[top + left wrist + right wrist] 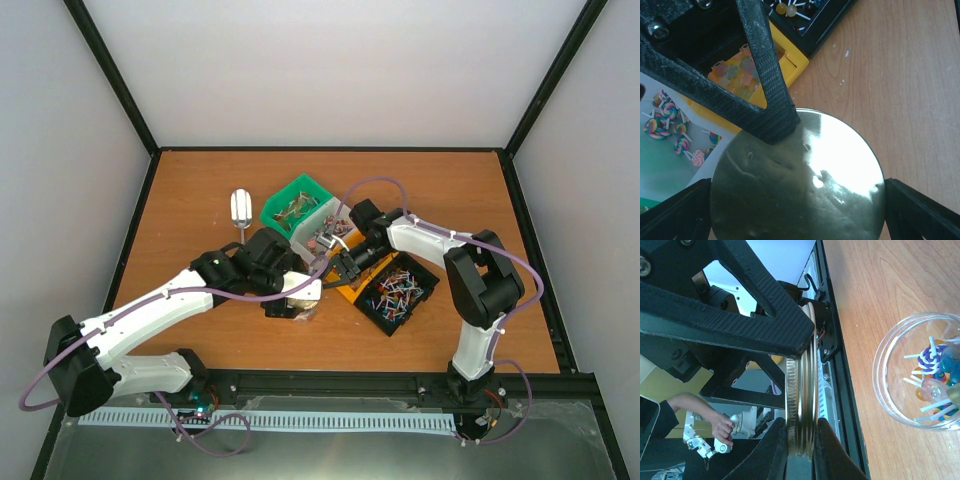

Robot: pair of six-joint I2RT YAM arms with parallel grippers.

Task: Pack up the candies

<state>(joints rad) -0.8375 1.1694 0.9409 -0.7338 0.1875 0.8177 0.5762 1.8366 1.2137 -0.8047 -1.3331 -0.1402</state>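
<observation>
A gold metal lid (802, 405) is clamped edge-on across its thickness by my right gripper (804, 450), which is shut on it. The left wrist view shows the lid's (805, 190) flat face. My left gripper (797, 200) straddles its full width, both fingers (920, 210) against the rim. One right finger (765, 100) lies on the lid's face. A glass jar (890, 390) stands open on the table below, holding a few stick candies (932, 375). In the top view the two grippers meet, left (292, 298) and right (338, 268).
A black bin of stick candies (400, 290), a yellow bin of star candies (737, 75), a green bin (298, 208) and a clear bin of pink ones (325, 235) stand behind the grippers. A metal scoop (240, 208) lies to their left. The table's black front rail (832, 370) runs nearby.
</observation>
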